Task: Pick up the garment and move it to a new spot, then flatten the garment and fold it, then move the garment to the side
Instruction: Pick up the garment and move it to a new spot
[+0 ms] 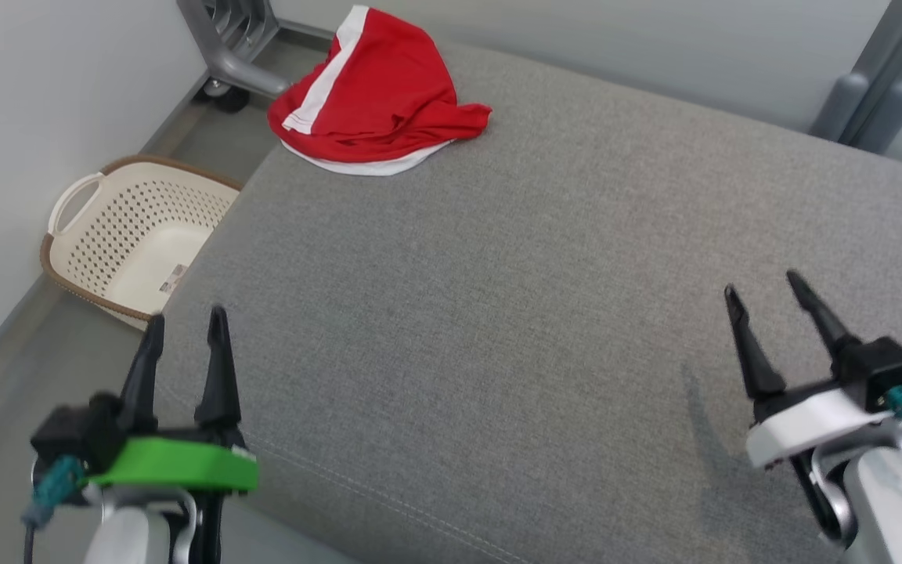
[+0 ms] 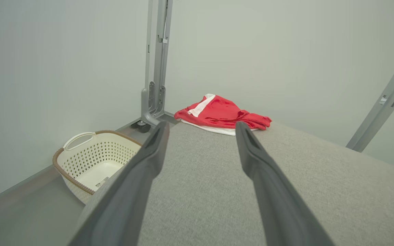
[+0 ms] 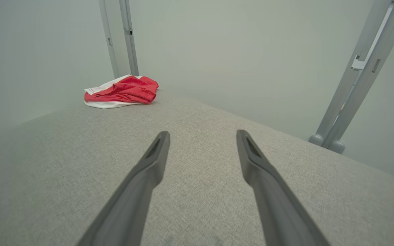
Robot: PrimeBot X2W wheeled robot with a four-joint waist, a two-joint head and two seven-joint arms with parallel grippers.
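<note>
Cream perforated plastic basket with a brown woven rim (image 1: 106, 227): left edge of the head view, on the grey floor by the pale wall, just beside the cushion's left side; a small label shows on its bottom.
Left gripper with the green collar (image 1: 186, 315): lower left of the head view, its two long dark fingers spread apart and pinching nothing, tips over the cushion's near left corner (the basket shows just past them).
Grey metal frame leg on a black caster (image 1: 236, 59): top of the head view, left of centre, standing on the floor.
Red crumpled fabric garment with white bands (image 1: 377, 94): top of the head view, left of centre, bunched in a heap on the cushion's far left corner, well apart from both grippers; centre of the left wrist view (image 2: 222, 114), upper left of the right wrist view (image 3: 125, 90).
Wide grey woven-fabric cushion (image 1: 537, 274): centre and right of the head view, a stitched seam near its lower edge.
Right gripper with the white collar (image 1: 760, 282): lower right of the head view, fingers spread, gripping nothing, above the cushion, its shadow on the fabric to its left.
Pair of grey metal posts (image 1: 882, 86): upper right corner, against the pale wall.
</note>
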